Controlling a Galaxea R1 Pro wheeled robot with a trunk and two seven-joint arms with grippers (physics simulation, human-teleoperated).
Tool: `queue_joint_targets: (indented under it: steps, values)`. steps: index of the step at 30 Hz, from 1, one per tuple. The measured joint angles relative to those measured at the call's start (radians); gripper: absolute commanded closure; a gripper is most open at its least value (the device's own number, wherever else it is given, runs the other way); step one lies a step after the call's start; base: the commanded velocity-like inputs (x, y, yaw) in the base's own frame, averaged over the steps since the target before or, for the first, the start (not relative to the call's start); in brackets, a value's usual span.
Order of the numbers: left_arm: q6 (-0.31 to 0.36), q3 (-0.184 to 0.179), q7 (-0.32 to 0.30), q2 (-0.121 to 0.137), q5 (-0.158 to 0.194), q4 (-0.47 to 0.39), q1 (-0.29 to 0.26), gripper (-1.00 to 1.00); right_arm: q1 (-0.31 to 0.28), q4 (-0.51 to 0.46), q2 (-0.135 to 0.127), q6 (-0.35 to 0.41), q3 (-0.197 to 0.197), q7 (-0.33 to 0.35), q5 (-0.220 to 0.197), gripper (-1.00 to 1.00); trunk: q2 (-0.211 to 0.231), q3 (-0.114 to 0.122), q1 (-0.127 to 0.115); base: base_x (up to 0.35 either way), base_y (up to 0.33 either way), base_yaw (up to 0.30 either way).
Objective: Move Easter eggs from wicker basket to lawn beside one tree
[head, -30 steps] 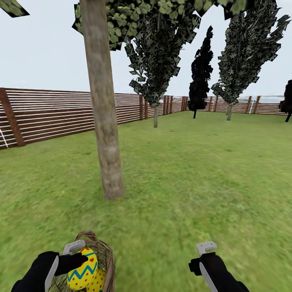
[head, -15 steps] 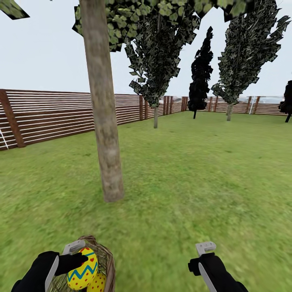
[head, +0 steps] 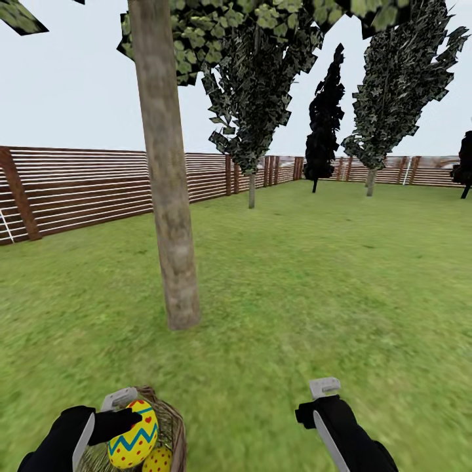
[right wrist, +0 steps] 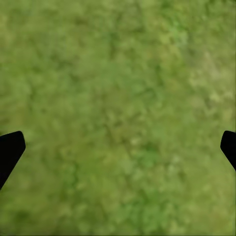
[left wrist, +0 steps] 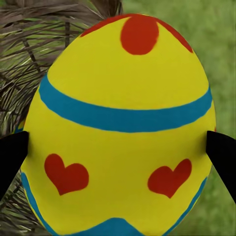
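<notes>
Left gripper (head: 124, 419) clamped on an egg (head: 134, 432), arm low and bent inward. Right gripper (right wrist: 118, 147) spread wide, empty, pointing down.

**What you can't really see here**

The wicker basket (head: 172, 426) runs off the bottom edge, lower left. A second egg (head: 158, 460) is half cut off there too. The tree (head: 167, 196) loses its canopy past the top edge.

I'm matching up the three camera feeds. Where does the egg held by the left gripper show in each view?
Head view: the held egg sits at the lower left, over the basket, between the left gripper fingers.
Left wrist view: the egg is close up at the centre, black fingertips at its sides.
Right wrist view: grass between fingertips.
Shared landmark: the basket's wicker.
</notes>
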Motion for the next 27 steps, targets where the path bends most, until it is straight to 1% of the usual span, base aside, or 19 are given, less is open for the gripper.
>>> queue_joint_targets:
  steps: [6,25,27]
  values:
    - [0.000,-0.003,0.000,-0.001,0.000,0.000,0.000,1.00,0.000,0.000,0.008,0.001,0.004,-0.001,0.001,-1.00,0.042,0.019,-0.023,0.000,0.000,0.000]
    - [0.011,-0.007,0.002,-0.001,-0.008,0.002,0.001,1.00,0.000,0.001,0.010,0.002,0.004,-0.002,0.001,-1.00,0.175,0.078,-0.096,0.000,0.000,0.000]
    - [0.011,-0.007,0.002,-0.002,-0.007,0.002,0.000,1.00,0.000,0.002,0.010,0.002,0.005,-0.002,0.001,-1.00,0.175,0.078,-0.096,0.000,0.000,0.000]
